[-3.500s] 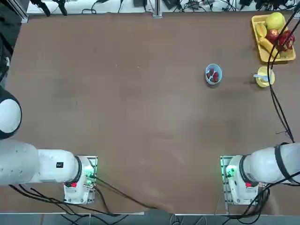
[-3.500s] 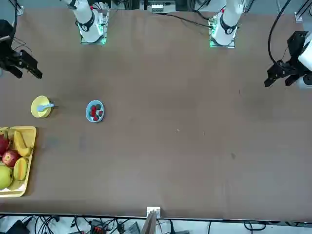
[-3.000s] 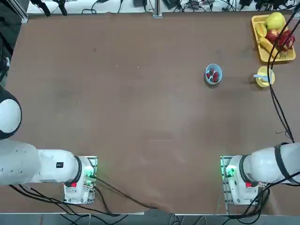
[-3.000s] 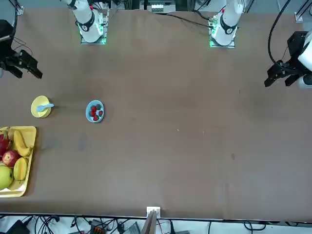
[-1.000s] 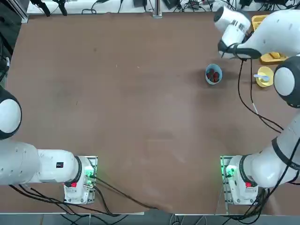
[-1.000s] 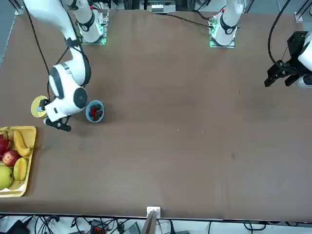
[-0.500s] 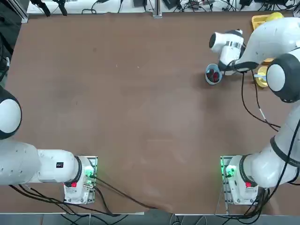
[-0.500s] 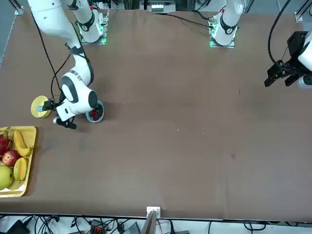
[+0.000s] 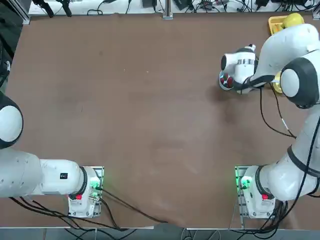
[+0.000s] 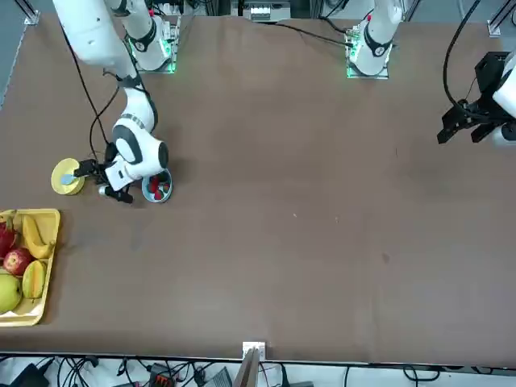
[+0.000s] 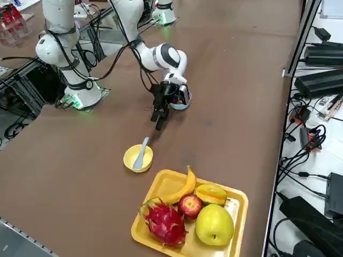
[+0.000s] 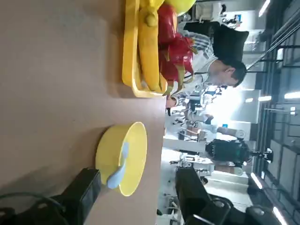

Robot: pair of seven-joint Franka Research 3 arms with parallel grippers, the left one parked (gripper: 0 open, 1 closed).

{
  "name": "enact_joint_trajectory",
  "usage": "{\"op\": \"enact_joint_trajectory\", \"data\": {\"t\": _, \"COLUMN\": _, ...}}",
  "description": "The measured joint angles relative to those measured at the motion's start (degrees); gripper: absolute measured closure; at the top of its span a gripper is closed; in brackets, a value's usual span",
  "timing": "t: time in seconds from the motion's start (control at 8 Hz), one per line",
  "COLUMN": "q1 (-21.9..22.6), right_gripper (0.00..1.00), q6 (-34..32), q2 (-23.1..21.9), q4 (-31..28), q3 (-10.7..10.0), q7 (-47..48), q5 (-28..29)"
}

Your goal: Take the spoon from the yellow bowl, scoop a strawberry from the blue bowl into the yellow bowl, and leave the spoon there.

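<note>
The spoon is seen lying in the yellow bowl, handle propped over the rim. It is judged light, stiff and slippery, best gripped mid-handle. The end effector is held beside the yellow bowl, fingers apart, empty.

Brown table, yellow fruit tray holding banana, apple, dragon fruit

Brown table carries yellow bowl, blue bowl, fruit tray.
</note>
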Motion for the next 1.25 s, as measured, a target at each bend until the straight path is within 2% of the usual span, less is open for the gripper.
{"op": "enact_joint_trajectory", "data": {"t": 0.25, "q1": 0.0, "right_gripper": 0.04, "q6": -0.5, "q2": 2.2, "q4": -0.6, "q3": -0.1, "q7": 1.7, "q5": -2.3}}
{"op": "enact_joint_trajectory", "data": {"t": 1.25, "q1": -0.6, "right_gripper": 0.11, "q6": -0.6, "q2": 4.0, "q4": -1.5, "q3": -0.9, "q7": 4.1, "q5": -5.0}}
